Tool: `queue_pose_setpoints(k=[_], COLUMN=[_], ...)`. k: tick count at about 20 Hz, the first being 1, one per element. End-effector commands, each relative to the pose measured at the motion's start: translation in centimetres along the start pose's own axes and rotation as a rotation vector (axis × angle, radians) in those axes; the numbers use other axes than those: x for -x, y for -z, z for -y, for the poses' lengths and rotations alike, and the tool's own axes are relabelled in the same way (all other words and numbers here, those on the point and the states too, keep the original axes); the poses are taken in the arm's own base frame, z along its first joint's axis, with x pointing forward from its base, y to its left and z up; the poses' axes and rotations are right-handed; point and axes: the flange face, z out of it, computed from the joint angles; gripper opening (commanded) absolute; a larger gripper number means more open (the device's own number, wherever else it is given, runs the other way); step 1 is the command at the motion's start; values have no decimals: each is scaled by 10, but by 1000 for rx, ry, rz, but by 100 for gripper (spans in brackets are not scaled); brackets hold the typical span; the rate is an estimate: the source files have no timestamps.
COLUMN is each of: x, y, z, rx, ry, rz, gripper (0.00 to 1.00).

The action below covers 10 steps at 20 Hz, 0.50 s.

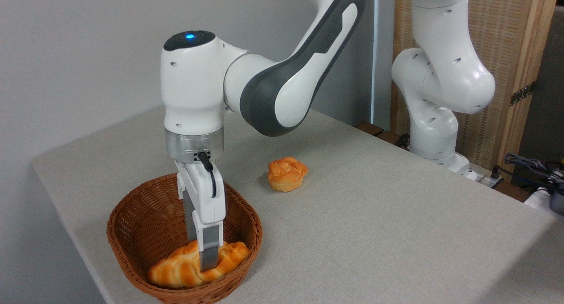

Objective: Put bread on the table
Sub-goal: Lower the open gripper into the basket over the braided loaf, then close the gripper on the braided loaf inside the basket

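Woven wicker basket (132,224), glossy bread (176,268)

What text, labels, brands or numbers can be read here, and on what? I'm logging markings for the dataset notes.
None can be read.
Arm: a faint mark on the dark grey link, too blurred to read.
Bread, basket, bun, table, gripper: no text shows.
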Motion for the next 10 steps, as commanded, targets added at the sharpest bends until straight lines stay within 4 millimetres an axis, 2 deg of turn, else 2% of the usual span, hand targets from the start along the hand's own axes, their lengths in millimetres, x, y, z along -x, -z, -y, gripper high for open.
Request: queue_pose_setpoints(k=[1,2,4,7,8,10], x=[0,0,0,0,2,2], y=[-8,-8,-9,-9,-9,-10], z=[1,2,1,1,2,2], rx=[-11,-11,-10,-10,-10,-9], ry=[-62,-63,-65,-69,-80,-100], rz=[-6,-6,-5,-5,-4,-3], gripper=[100,99,87,54,48,46])
